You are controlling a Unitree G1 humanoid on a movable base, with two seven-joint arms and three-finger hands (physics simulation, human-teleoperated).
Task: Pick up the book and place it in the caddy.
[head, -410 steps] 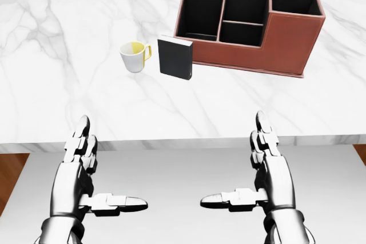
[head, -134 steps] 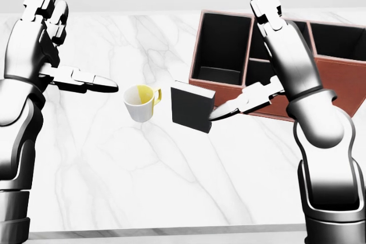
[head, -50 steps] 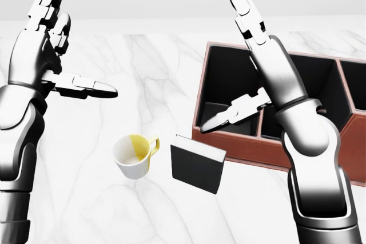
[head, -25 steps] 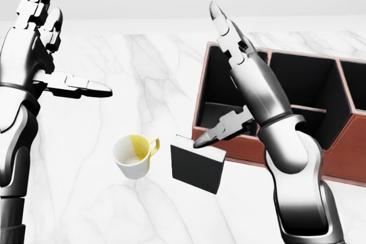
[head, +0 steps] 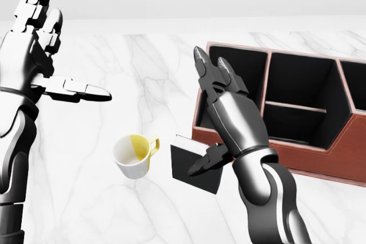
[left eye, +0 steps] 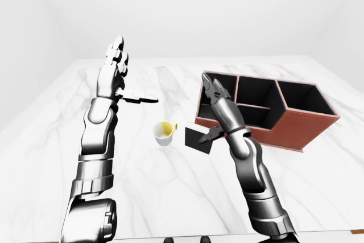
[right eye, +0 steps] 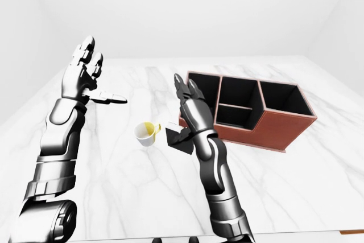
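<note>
The dark book [head: 184,167] stands upright on the white marble table [head: 137,84], just left of the brown caddy [head: 297,161] with its black compartments. My right hand [head: 210,119] is open, with its fingers pointing up beside the caddy's left wall. Its thumb [head: 203,166] is above the book, not touching it, and the fingers are not closed round the book. My left hand [head: 57,55] is open and empty, raised high over the table at the left of the head view.
A white cup [head: 132,157] with a yellow inside stands just left of the book, its handle toward the book. The caddy shows whole in the left-eye view [left eye: 284,135], at the right of the table.
</note>
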